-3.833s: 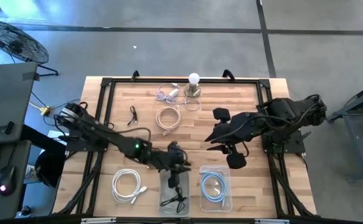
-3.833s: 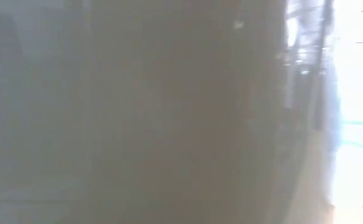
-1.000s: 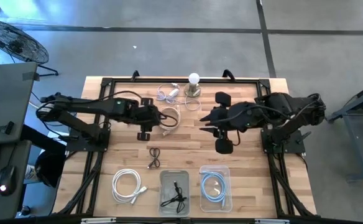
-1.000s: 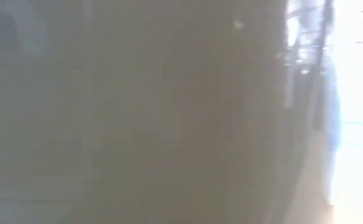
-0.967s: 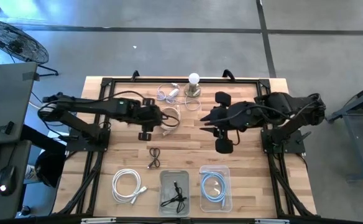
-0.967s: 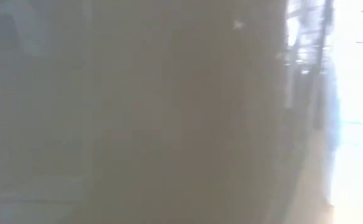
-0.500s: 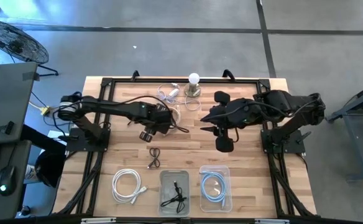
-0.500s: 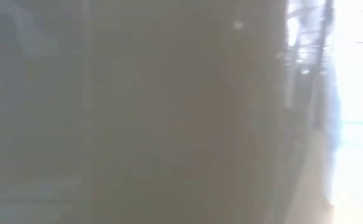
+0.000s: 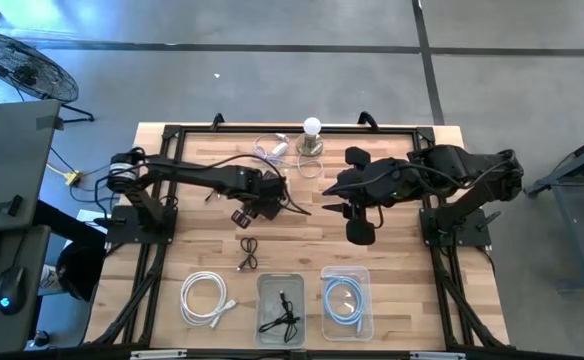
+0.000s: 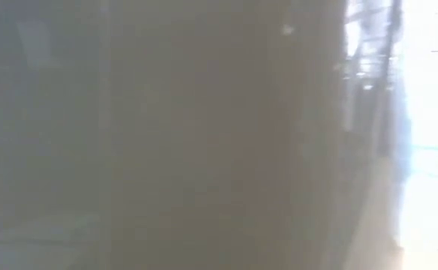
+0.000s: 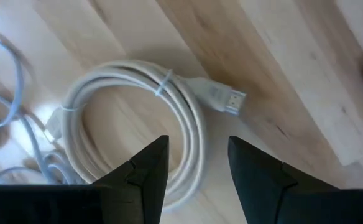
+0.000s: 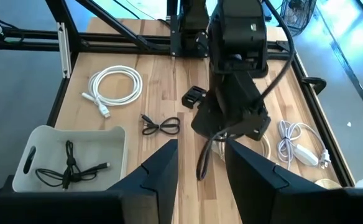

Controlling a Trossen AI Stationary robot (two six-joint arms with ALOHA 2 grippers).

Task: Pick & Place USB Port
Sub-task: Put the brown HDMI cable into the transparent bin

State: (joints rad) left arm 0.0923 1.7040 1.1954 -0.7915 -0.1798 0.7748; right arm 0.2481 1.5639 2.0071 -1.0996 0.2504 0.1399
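Wooden slat table (image 9: 402, 290), black frame rails, grey concrete floor (image 9: 272, 80), fan (image 9: 22, 65)

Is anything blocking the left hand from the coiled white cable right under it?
Nothing visible. The left hand hangs directly above the coiled white cable, open, with another pale cord right beside it. The right hand waits farther off.

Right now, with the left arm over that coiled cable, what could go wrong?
1. The left gripper hangs with open jaws over the beige cable; closing could catch one loop only and let the coil sag open.
2. A white cord lies against the coil and may drag along.
3. The right gripper waits close by, so a lift toward the bins may crowd it.
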